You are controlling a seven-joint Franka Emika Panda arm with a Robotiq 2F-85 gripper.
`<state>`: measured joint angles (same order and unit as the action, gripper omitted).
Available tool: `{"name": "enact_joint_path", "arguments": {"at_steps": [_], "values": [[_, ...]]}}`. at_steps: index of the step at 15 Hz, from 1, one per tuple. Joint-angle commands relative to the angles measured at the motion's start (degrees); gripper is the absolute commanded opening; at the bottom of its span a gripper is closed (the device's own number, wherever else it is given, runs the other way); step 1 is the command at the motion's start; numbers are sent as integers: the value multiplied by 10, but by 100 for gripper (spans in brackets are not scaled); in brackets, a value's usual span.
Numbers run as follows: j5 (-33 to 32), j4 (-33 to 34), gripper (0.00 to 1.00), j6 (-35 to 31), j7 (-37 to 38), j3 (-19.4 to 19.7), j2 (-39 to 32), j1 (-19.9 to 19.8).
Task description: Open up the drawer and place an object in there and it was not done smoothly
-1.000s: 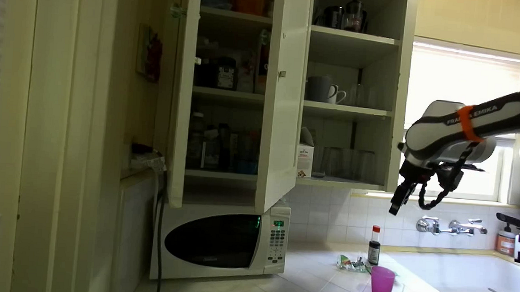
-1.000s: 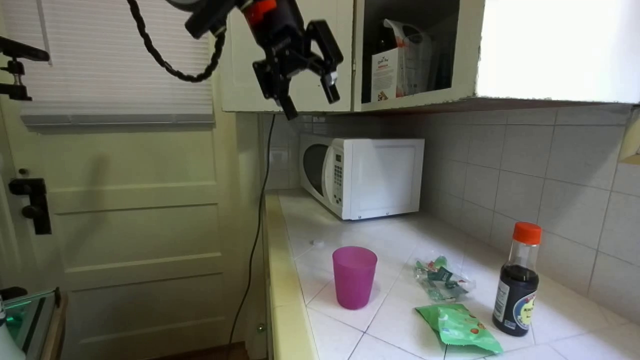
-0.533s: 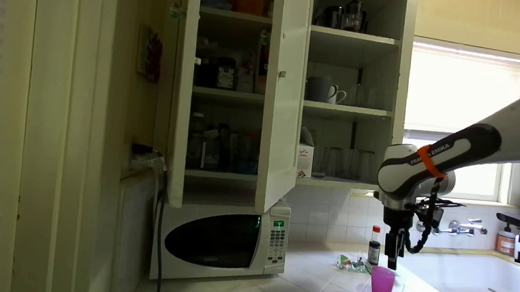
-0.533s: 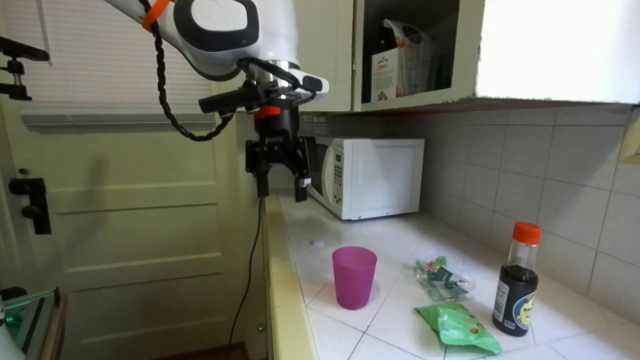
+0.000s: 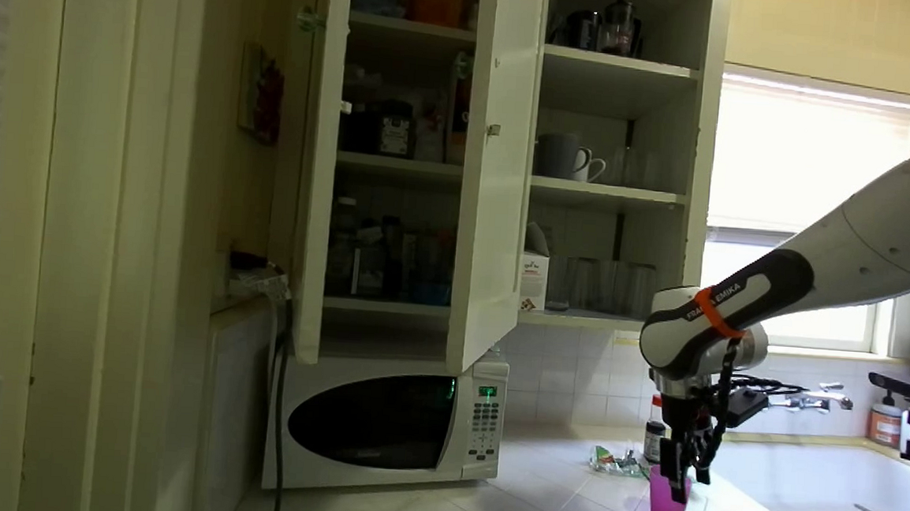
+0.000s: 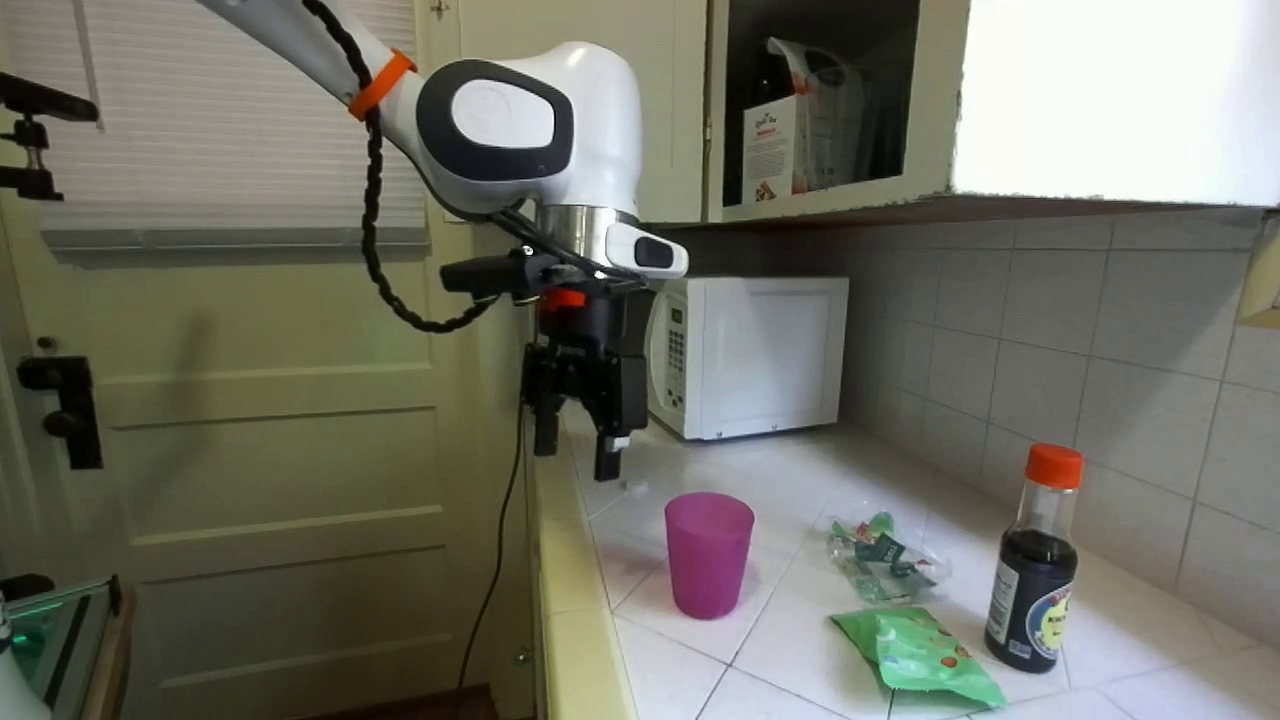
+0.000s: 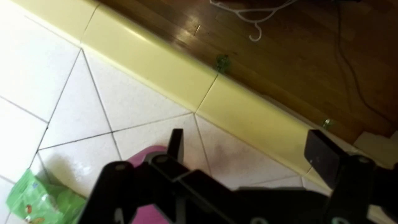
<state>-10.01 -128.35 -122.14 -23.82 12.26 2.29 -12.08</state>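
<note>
The small pink-magenta cup (image 5: 662,509) stands upright on the tiled counter; it also shows in an exterior view (image 6: 708,560). My gripper (image 6: 577,463) is open and empty, pointing down, a little above and beside the cup. In the wrist view, the cup (image 7: 150,214) is partly hidden behind one finger and is outside the gap between the fingertips (image 7: 245,140). The gripper (image 5: 690,489) covers part of the cup in an exterior view. The cream-white wall cabinet (image 5: 613,192) with mugs and glasses has its door (image 5: 497,211) swung open.
A microwave (image 5: 378,472) stands under the cabinets. A dark bottle with a red cap (image 6: 1035,590), a green packet (image 6: 920,655) and a clear wrapper (image 6: 880,560) lie near the cup. The sink (image 5: 789,481) is beside it. The counter has a yellow edge (image 7: 149,59).
My gripper has come down from high by the window to just above the counter near the cup, turning to point downward. It stays open. The cup and cabinet door have not moved.
</note>
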Motion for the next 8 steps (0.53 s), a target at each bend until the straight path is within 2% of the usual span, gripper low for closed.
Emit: {"name": "enact_joint_path", "arguments": {"at_steps": [1, 3, 5, 8], "values": [[-15, 1, 100, -92, 26, 6, 3, -5], [-18, 2, 100, -127, 26, 8, 1, -7], [-1, 7, 100, -112, 12, 7, -1, -4], [-5, 6, 100, -130, 26, 7, -4, -4]]}}
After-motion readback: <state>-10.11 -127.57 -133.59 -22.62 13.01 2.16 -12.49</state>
